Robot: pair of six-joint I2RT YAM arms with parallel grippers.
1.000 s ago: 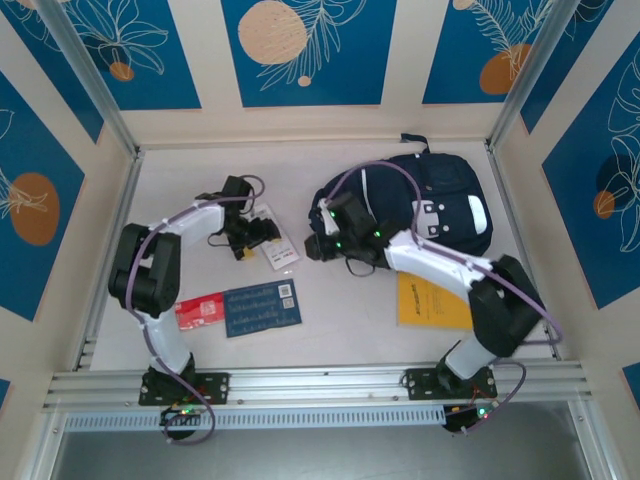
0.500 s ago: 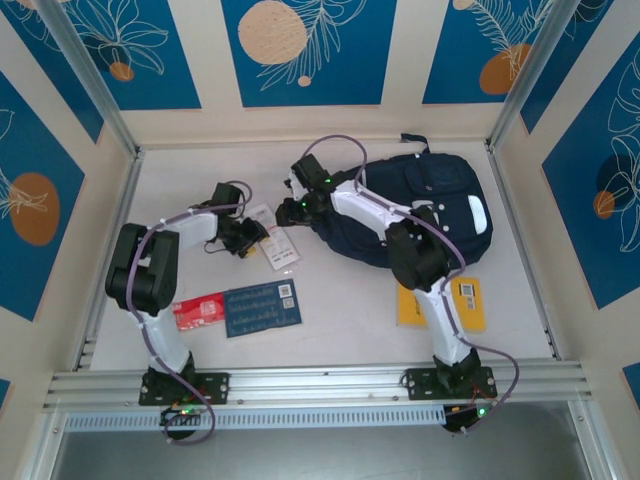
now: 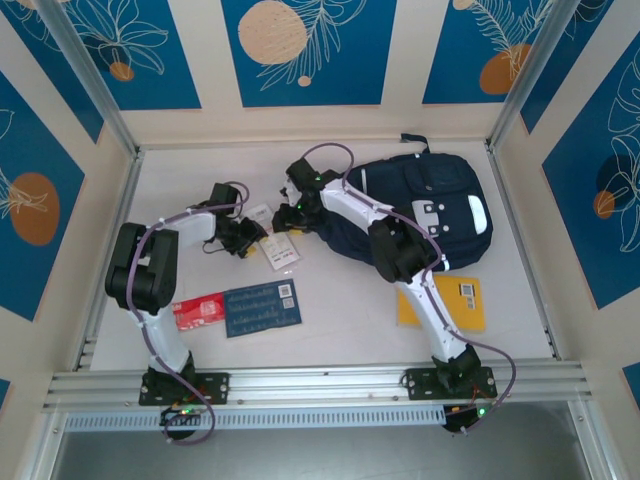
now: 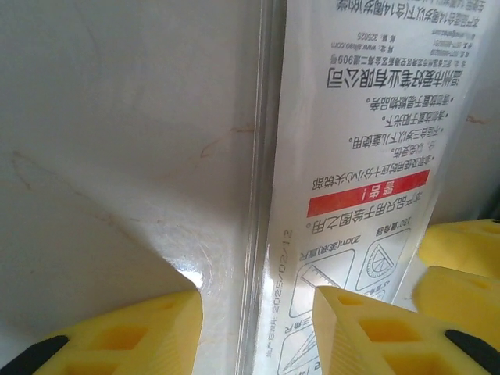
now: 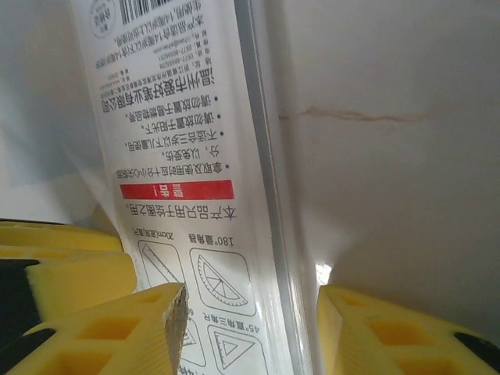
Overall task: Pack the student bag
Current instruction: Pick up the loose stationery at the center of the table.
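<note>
You are at the pick-up stage of the packing: the clear packet of drawing rulers (image 3: 281,248) lies flat on the table (image 3: 340,300), not yet lifted, and both arms meet over it. Your left arm is folded low, elbow out toward the left wall, with the left gripper (image 3: 247,238) at the packet's left side. In the left wrist view that gripper (image 4: 258,312) has its yellow fingers (image 4: 117,340) parted, astride the packet's (image 4: 359,156) long transparent edge and pinching nothing. Your right arm is stretched far across from its base, its forearm crossing the left edge of the student bag (image 3: 430,205) in the top view, with the right gripper (image 3: 291,210) at the packet's right side. From the right wrist its gripper (image 5: 250,305) is likewise spread over the packet (image 5: 180,156), fingers (image 5: 101,336) on either side of an edge, grasping nothing. The bag lies front-up at the far right of the table, just beside the packet; I cannot tell whether its zip is open. I judge the next move calls for both grippers to close on the packet's thin, slippery edges, the right one first, though the two sit very close together. A yellow notebook (image 3: 445,300), a blue card (image 3: 262,307) and a red packet (image 3: 200,312) wait nearer you
</note>
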